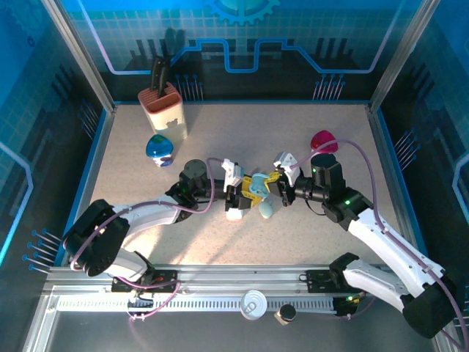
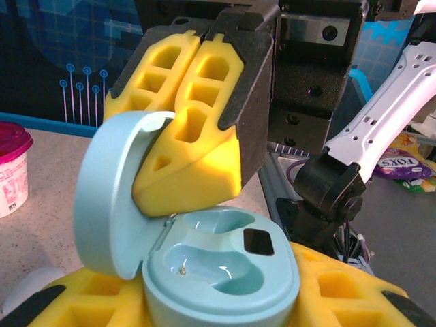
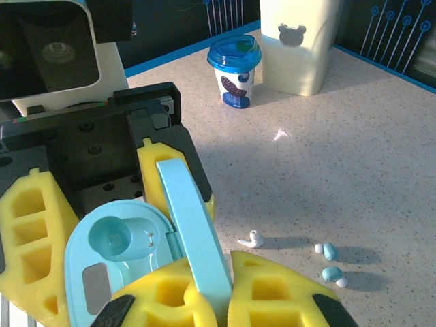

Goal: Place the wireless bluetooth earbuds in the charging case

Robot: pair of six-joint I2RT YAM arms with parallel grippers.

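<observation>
**Hazards.** Both sockets in the case (image 2: 225,272) are empty, and both grippers are occupied with it. We judge the main risk to be hinge strain. The left gripper (image 1: 249,192) clamps the case body between foam fingers set a case's width apart. The right gripper (image 3: 214,296) is closed, and the lid (image 2: 109,197) appears to be pinched between its fingertips, though the overlap makes contact hard to confirm. Any drift between the two arms would twist the lid or lever the body out of the soft foam.

A second risk comes when the lid is released: it may swing shut over the sockets. The third risk is the pick itself. The white earbud (image 3: 253,239) is tiny and glossy and the fingers are bulky, so it can skid away or seat the wrong way round.

**Location of parts.** In the right wrist view the white earbud lies on the table at 3 o'clock from the case, apart from it. Two pale blue earbuds (image 3: 328,262) lie further out, toward 4 o'clock.

**Arm pose.** In the top view the left arm reaches in from 7 o'clock, forearm low, gripper pointing toward 3 o'clock. The right arm comes from 5 o'clock, elbow bent, gripper pointing toward 9 o'clock. The grippers meet tip to tip at the table centre, with the case held between them.
</observation>
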